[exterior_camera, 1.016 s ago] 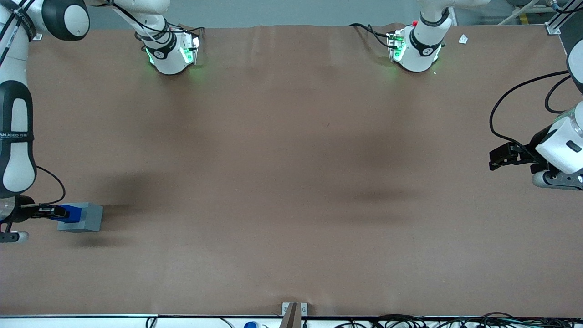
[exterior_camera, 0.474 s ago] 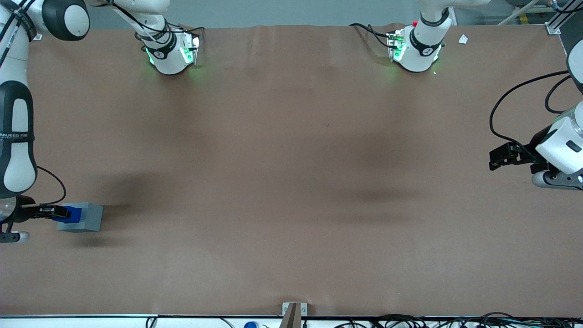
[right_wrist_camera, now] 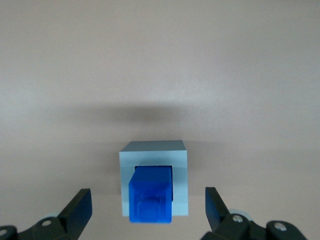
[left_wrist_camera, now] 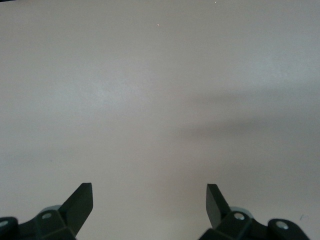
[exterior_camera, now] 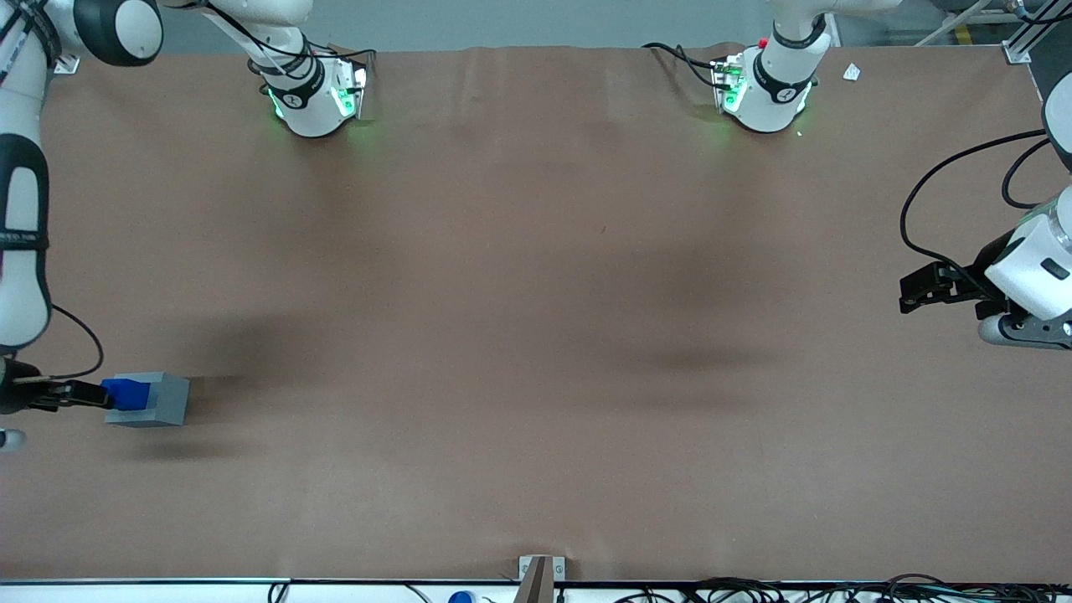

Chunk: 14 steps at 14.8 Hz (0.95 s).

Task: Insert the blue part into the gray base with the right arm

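Two black fingertips of our gripper stand wide apart, one on each side of the blue part, and neither touches it: we see bare table between each tip and the block. Our jaws are spread and hold nothing.

Between the jaws, the blue part sits in the square recess of the gray base. It stands up out of the recess, well proud of the gray rim, and in the right wrist view it looks upright but not flush with the base's top; we cannot tell how deep it has gone in. A small notch shows on the blue part's top face.

From the front we see the gripper beside the gray base, off toward the working arm's end of the table, with the blue part on the side of the base nearest our fingers. The gripper's tip appears just beside the blue part in that view, though we cannot tell from it alone whether they touch. The right arm rises white and black above the gripper, along the edge of the brown table.

The gray base rests flat on the table, and a soft shadow lies on the surface next to it
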### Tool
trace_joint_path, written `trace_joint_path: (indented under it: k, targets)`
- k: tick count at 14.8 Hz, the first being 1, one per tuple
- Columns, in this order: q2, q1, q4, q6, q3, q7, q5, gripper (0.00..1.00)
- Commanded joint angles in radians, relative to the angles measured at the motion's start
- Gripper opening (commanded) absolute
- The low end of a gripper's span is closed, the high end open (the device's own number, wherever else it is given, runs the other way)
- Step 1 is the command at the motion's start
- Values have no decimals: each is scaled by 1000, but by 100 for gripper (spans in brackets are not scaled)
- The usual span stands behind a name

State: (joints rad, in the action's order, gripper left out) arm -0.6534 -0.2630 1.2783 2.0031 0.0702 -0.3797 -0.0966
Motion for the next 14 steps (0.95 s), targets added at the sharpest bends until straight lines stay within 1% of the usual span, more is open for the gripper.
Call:
trace_joint_path:
  k: [1, 4, 6, 7, 8, 9, 11, 14]
  targets:
    - [249, 20, 218, -3, -12, 10, -5, 100]
    - [482, 85, 434, -1, -10, 10, -2, 100]
    - [596, 125, 504, -55, -10, 79, 11, 100]
    - [624, 149, 504, -105, -12, 134, 17, 100]
    - [644, 174, 501, -141, -12, 175, 38, 100]
    - [658, 197, 497, -155, -12, 209, 70, 100]
    - [658, 232, 465, -193, -13, 281, 95, 100]
    - [650, 258, 418, -233, -13, 297, 126, 100]
